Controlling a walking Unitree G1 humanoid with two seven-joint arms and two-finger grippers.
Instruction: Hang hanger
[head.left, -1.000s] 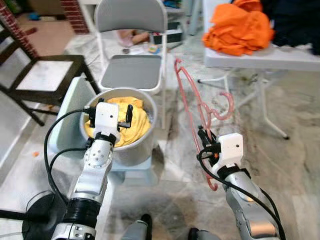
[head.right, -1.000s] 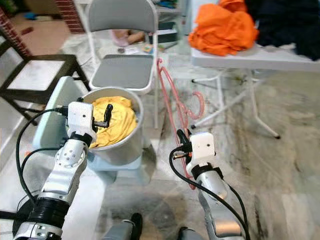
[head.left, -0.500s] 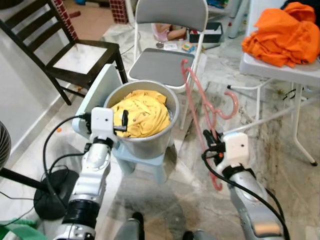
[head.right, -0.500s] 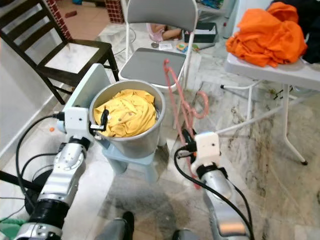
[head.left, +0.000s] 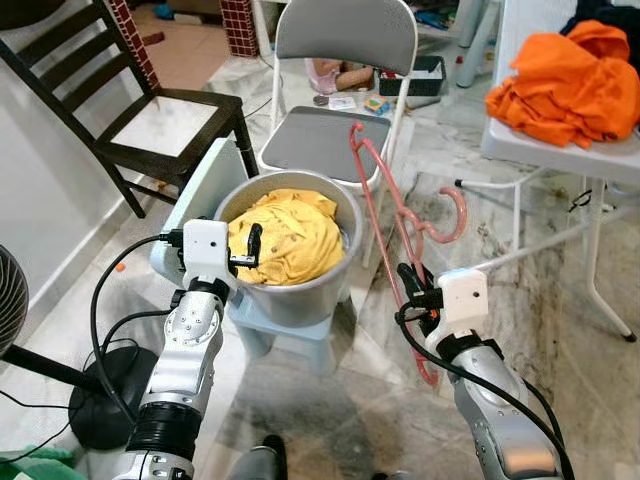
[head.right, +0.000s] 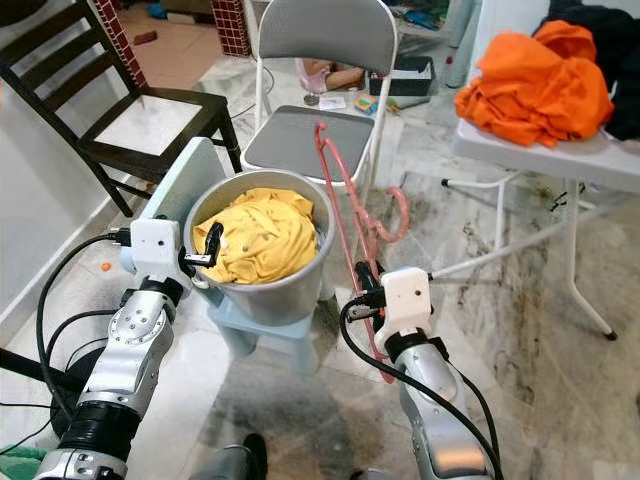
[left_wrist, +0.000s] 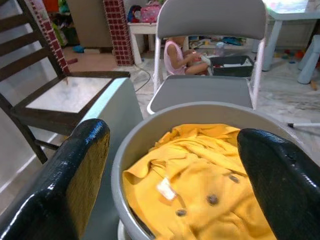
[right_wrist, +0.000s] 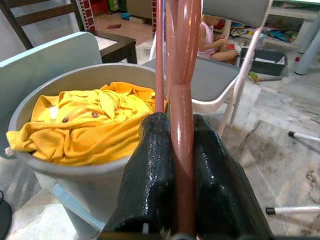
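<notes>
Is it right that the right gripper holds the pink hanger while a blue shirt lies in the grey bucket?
Not quite: the shirt in the bucket is yellow, not blue, as the left eye view shows. The rest stands: the right gripper is shut on the pink hanger.

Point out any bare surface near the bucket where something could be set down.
Bare: the grey folding chair seat behind the bucket, and the dark wooden chair seat beside it. Crowded: the bucket holds a yellow garment; orange clothes cover the white table.
</notes>
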